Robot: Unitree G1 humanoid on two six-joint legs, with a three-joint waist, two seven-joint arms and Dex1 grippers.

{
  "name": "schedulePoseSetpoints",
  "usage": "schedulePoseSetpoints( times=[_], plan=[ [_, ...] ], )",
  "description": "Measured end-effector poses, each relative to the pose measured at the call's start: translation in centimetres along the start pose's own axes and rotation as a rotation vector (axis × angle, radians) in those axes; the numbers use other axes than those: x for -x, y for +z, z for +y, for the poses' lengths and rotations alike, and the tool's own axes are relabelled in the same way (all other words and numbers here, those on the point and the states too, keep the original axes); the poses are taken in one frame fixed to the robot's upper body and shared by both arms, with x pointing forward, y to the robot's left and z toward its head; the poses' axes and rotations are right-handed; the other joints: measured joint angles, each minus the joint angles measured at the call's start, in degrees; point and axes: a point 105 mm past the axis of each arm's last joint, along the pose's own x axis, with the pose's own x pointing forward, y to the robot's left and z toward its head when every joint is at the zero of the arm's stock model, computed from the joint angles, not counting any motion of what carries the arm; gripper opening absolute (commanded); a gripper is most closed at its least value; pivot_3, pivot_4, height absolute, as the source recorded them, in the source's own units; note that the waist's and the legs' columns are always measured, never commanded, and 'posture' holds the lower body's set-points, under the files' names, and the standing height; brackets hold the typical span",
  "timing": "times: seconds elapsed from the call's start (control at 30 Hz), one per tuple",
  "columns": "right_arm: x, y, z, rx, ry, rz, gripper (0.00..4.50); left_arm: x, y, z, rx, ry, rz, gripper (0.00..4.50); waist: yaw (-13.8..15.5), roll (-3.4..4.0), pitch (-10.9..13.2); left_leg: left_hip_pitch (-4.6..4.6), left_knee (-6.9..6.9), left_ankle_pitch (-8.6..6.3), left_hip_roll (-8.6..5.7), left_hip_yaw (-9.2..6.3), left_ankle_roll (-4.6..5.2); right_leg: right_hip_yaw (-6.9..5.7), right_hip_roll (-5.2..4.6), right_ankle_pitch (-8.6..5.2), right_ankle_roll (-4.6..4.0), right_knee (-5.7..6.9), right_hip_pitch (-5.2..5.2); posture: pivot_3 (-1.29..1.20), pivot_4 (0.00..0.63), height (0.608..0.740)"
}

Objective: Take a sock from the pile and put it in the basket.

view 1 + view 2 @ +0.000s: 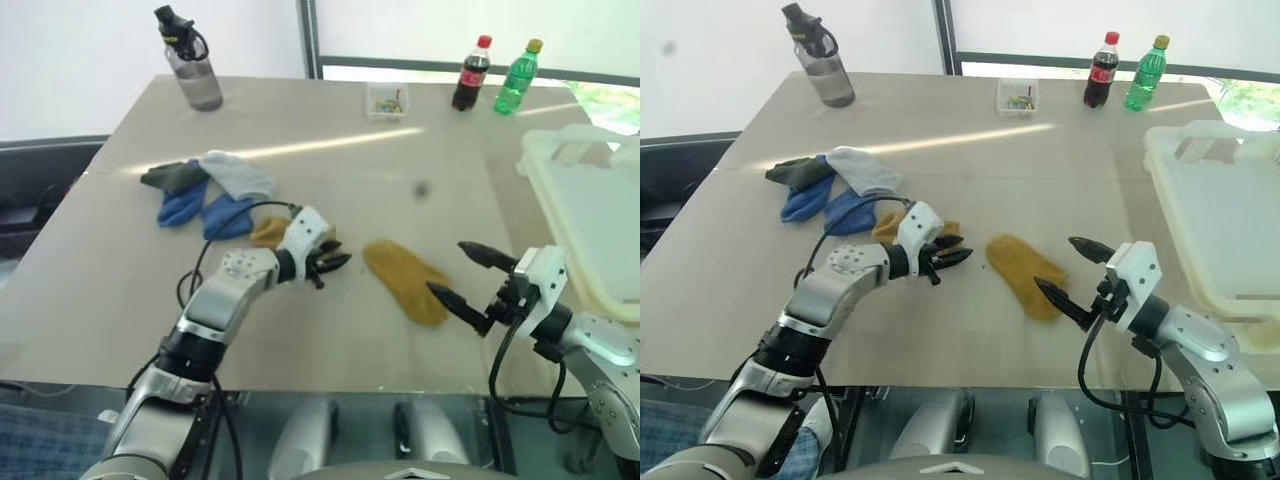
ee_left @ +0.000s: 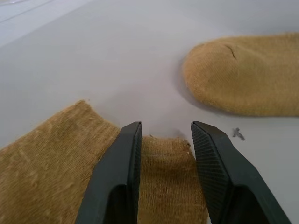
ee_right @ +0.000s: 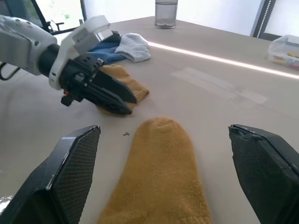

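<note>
A mustard-yellow knit sock lay flat on the beige table, out in the open between the two arms and apart from everything else. A second sock of the same yellow sat at the near edge of the loose pile of blue, light grey and dark grey-green socks, partly hidden behind the left wrist.

The left gripper hung low over that second sock, pointing toward the flat one. Its black fingers stood a narrow way apart with yellow knit showing in the gap between them — they were not pressed onto the fabric, and I could not tell whether they touched it.

The right gripper hovered just beside the cuff end of the flat sock, its fingers spread wide and holding nothing — the sock ran straight into the space between them in the right wrist view.

The large whitish translucent plastic basket stood at the table's right edge, well apart from the pile. Along the far side stood a grey water bottle, a small clear box, a cola bottle and a green bottle.
</note>
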Motion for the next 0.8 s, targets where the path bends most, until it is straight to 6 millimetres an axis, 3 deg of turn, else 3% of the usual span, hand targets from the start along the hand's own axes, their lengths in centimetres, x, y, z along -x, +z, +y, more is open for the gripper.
schedulePoseSetpoints(
  times=[0.23, 0.33, 0.47, 0.6, 0.7, 0.8],
  plan=[
    [1.1, -3.0, 1.3, 0.022, 0.074, 0.246, 4.50, -1.3, 3.0, -0.8, 0.086, -0.125, -0.163, 1.77, -0.64, -0.01, 0.01, 0.09, 0.03, 0.00, 0.02, 0.04, 0.01, -0.03, 0.06, -0.01, 0.02, 0.19, 0.00, 0.00, 0.150, 0.740],
    [1.4, -4.1, 0.8, 0.093, 0.040, 0.337, 4.50, -1.6, 2.4, -0.2, 0.101, -0.131, -0.107, 1.77, -0.70, -0.02, 0.01, 0.13, 0.12, 0.01, 0.00, 0.05, 0.01, -0.03, 0.15, -0.02, 0.04, 0.26, 0.02, 0.00, 0.150, 0.740],
    [1.3, -5.0, 0.6, 0.123, 0.016, 0.397, 4.50, -2.2, -0.3, -0.1, 0.098, -0.133, 0.009, 1.77, -0.83, -0.03, 0.02, 0.11, 0.12, 0.00, 0.00, 0.03, 0.01, -0.02, 0.18, -0.01, 0.04, 0.25, 0.03, 0.00, 0.150, 0.740],
    [0.7, -5.7, 0.8, 0.070, -0.007, 0.421, 4.50, -2.6, -0.1, -0.3, 0.087, -0.161, 0.015, 1.77, -0.66, -0.03, 0.01, 0.10, 0.12, 0.01, 0.01, -0.03, 0.01, -0.03, 0.16, -0.01, 0.03, 0.25, 0.03, 0.00, 0.150, 0.740],
    [0.5, -6.2, 1.2, 0.028, -0.001, 0.445, 3.27, -2.6, -0.1, -0.6, 0.090, -0.195, 0.017, 1.87, -0.61, -0.03, 0.01, 0.10, 0.12, 0.00, 0.01, -0.03, 0.01, -0.03, 0.16, -0.01, 0.03, 0.24, 0.03, 0.00, 0.150, 0.740],
    [0.4, -6.7, 1.6, 0.005, 0.015, 0.477, 1.72, -2.6, -0.2, -0.8, 0.086, -0.227, 0.029, 1.87, -0.56, -0.02, 0.01, 0.10, 0.12, 0.00, 0.01, -0.04, 0.01, -0.03, 0.17, -0.01, 0.03, 0.25, 0.04, 0.00, 0.150, 0.740]
  ],
)
